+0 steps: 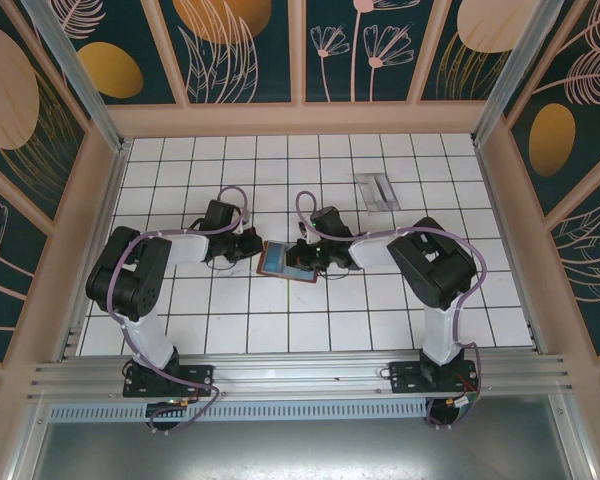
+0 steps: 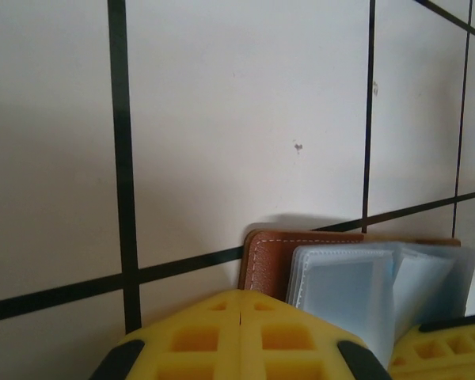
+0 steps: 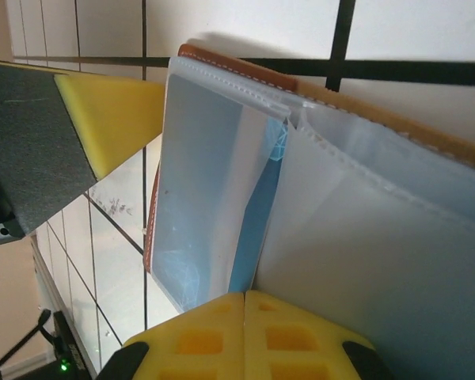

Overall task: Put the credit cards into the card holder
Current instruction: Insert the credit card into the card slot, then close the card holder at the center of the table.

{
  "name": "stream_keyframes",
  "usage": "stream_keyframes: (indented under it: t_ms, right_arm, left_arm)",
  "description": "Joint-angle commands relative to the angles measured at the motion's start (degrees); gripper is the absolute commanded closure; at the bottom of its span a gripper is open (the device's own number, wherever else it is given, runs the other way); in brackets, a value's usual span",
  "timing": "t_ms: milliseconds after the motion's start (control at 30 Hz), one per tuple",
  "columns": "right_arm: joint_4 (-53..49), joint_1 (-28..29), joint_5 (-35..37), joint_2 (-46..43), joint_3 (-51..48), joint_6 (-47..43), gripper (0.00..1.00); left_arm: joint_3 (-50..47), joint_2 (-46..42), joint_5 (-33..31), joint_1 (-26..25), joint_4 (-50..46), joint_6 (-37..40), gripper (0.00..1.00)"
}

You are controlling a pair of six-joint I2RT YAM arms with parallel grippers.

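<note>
card holder (image 1: pixel 284 262) sits dead centre of top view, flat on white tiled bench (image 1: pixel 380 320). Lying open, bluish inside facing up, reddish-brown cover peeking out along lower right edge. Left wrist view: holder in lower right of frame, brown leather-look cover with white stitching, clear sleeves (image 2: pixel 340 289) fanned over it. Right wrist view: sleeves lifted off cover, stitched brown edge running along top. credit card (image 3: pixel 257 229), bright blue, tucked between sleeves mid frame, only narrow strip visible tbh.

card holder (image 2: pixel 266 261): btm hidden behind left claw (image 2: pixel 239 317) | credit card (image 3: pixel 257 222): mostly covered by sleeve (image 3: pixel 214 158)
</note>
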Motion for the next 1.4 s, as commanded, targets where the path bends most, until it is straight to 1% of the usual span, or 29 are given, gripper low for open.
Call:
stream_keyframes:
  t_ms: [0, 100, 133, 167, 200, 233, 333, 367, 433, 500, 533, 600, 667, 733, 800, 833, 933, 1000, 1067, 1133, 1200, 1233, 1267, 1367]
  right_arm:
    - [6.13, 1.39, 2.59, 0.75, -0.95, 5.34, 1.0]
    - [8.4, 1.39, 3.3, -0.12, -2.86, 7.21, 1.0]
    - [8.82, 1.39, 3.13, -0.16, -3.14, 7.61, 0.94]
    - [9.18, 1.45, 2.67, -0.49, -3.41, 7.93, 0.83]
    - [9.18, 1.48, 2.14, -1.05, -3.69, 7.49, 0.78]
    - [8.24, 1.48, 2.04, -1.91, -3.79, 6.73, 0.75]
    - [-0.56, 1.48, 6.1, -6.7, -3.38, 1.81, 0.73]
    - [-3.98, 1.38, 7.75, -8.51, -3.2, 0.25, 0.72]
    - [-9.88, 1.3, 10.15, -11.87, -3.24, -2.4, 0.7]
    - [-15.43, 1.26, 12.9, -15.13, -4.0, -4.58, 0.63]
    - [-17.49, 1.15, 14.3, -16.56, -4.51, -5.13, 0.59]
    - [-20.62, 0.42, 15.93, -18.51, -4.97, -6.36, 0.55]
    - [-23.87, -1.17, 17.71, -19.31, -4.62, -8.23, 0.54]
    - [-28.78, -2.76, 21.83, -18.7, -3.14, -9.96, 0.54]
    - [-32.18, -2.83, 25.74, -17.92, -1.58, -10.74, 0.51]
    - [-32.68, -2.75, 26.01, -17.4, -1.12, -10.84, 0.5]
    - [-31.95, -1.9, 24.64, -15.21, -0.38, -10.43, 0.51]
    - [-30.91, -1.44, 23.58, -13.87, -0.28, -9.8, 0.55]
    - [-28.5, -1.34, 20.18, -12.76, -0.49, -9.4, 0.58]
    - [-25.77, -1.16, 16.69, -11.45, -0.41, -8.9, 0.59]
    - [-23.48, -0.9, 14.62, -10.3, -0.49, -8.0, 0.59]
    - [-22.33, -0.9, 13.67, -9.97, -0.61, -7.59, 0.61]
    - [-20.65, -0.82, 12.3, -9.55, -0.88, -7.1, 0.63]
    - [-16.77, -0.56, 8.92, -8.71, -1.08, -5.95, 0.71]
  left_arm:
    - [-0.92, 1.63, 0.11, -0.71, -3.01, -1.09, 1.0]
    - [-1.02, 1.5, 0.45, -0.78, -3.03, -1.06, 1.0]
    - [-0.88, 1.52, 0.52, -0.69, -3.45, -0.82, 1.0]
    - [-0.82, 1.14, 0.37, -0.73, -3.87, -0.62, 1.0]
    - [-1.13, 0.54, 0.03, -0.64, -4.02, -0.53, 1.0]
    - [-1.46, -0.02, -0.31, -0.68, -3.9, -0.5, 1.0]
    - [0.63, -1.64, -0.46, -0.46, -7.95, 1.85, 1.0]
    - [2.28, -2.65, -0.2, -0.45, -10.88, 3.33, 0.98]
    - [3.54, -6.49, -1.52, -0.46, -13.96, 4.96, 0.91]
    - [4.32, -9.78, -4.09, -0.45, -15.89, 6.14, 0.84]
    - [4.97, -10.46, -4.58, -0.45, -17.0, 6.87, 0.82]
    - [5.48, -10.74, -4.67, -0.45, -18.76, 7.47, 0.81]
    - [3.56, -10.93, -3.6, -0.45, -17.53, 6.18, 0.79]
    - [0.59, -10.77, -1.18, -0.45, -13.79, 4.06, 0.75]
    - [-0.96, -10.14, 0.61, -0.45, -12.41, 2.77, 0.72]
    - [-1.93, -10.27, 0.89, -0.49, -11.81, 2.38, 0.69]
    - [-4.58, -10.7, 0.67, -0.45, -9.53, 1.26, 0.62]
    - [-4.58, -9.6, 1.54, -0.55, -9.44, 1.42, 0.61]
    - [-4.66, -8.68, 1.82, -0.53, -9.21, 1.3, 0.58]
    - [-5.09, -7.84, 2.31, -0.53, -7.62, 0.7, 0.55]
    - [-4.56, -6.39, 4.75, -0.54, -6.47, 0.14, 0.46]
    - [-4.26, -5.58, 6.68, -0.54, -5.9, -0.26, 0.44]
    - [-3.97, -5.11, 8.5, -0.54, -5.18, -0.85, 0.42]
    - [-4.24, -5.08, 9.92, -0.53, -2.26, -2.95, 0.42]
